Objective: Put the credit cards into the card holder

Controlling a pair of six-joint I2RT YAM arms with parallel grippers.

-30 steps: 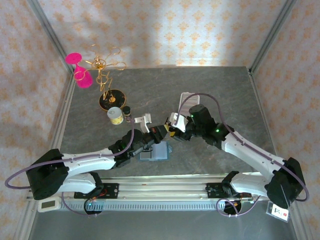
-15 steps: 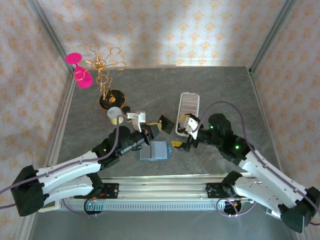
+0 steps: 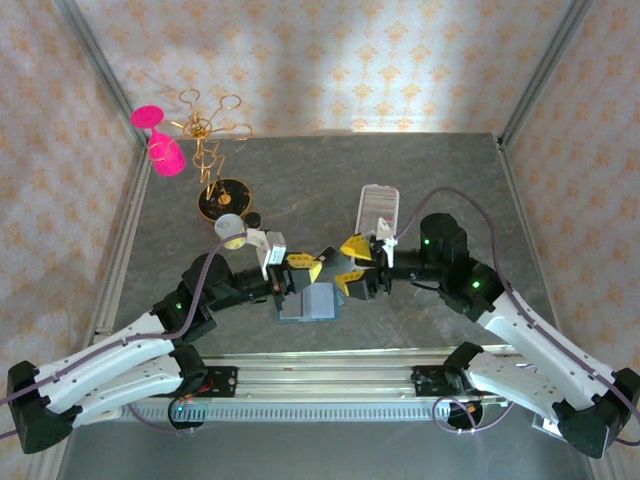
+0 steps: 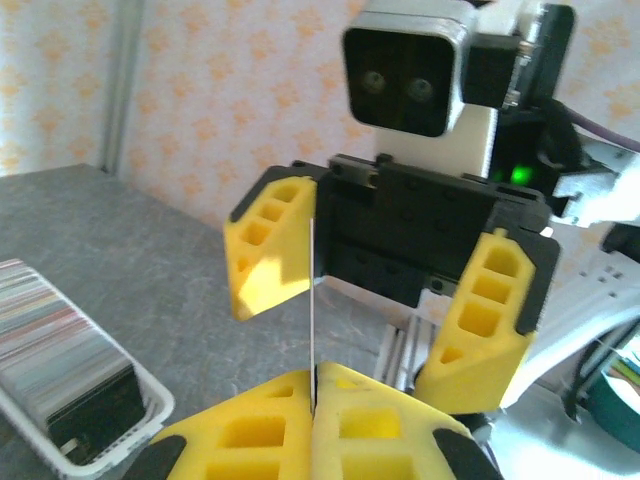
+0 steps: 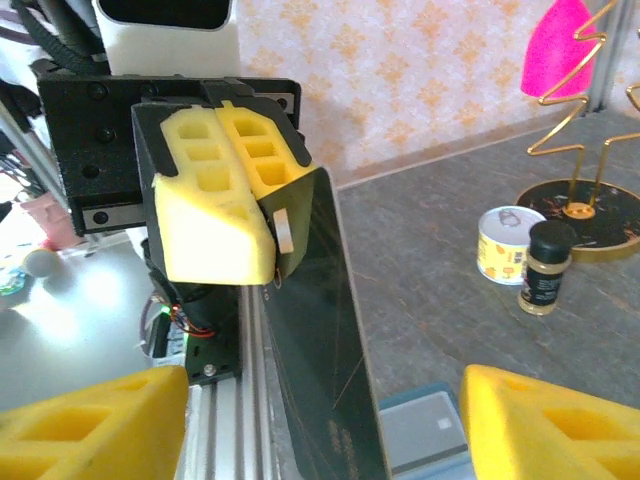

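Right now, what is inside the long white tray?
A tightly packed row of credit cards stands on edge in the white tray; the tray's floor and most of the cards' faces are hidden.

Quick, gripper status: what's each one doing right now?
Left gripper: closed, holding a dark card by one end.
Right gripper: open, holding nothing.

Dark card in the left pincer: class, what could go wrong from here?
The left pincer pinches the dark card near one end only, so it may pivot or slip if the open right pincer closes on it.
Released early, it could fall beside the card holder, not into it.
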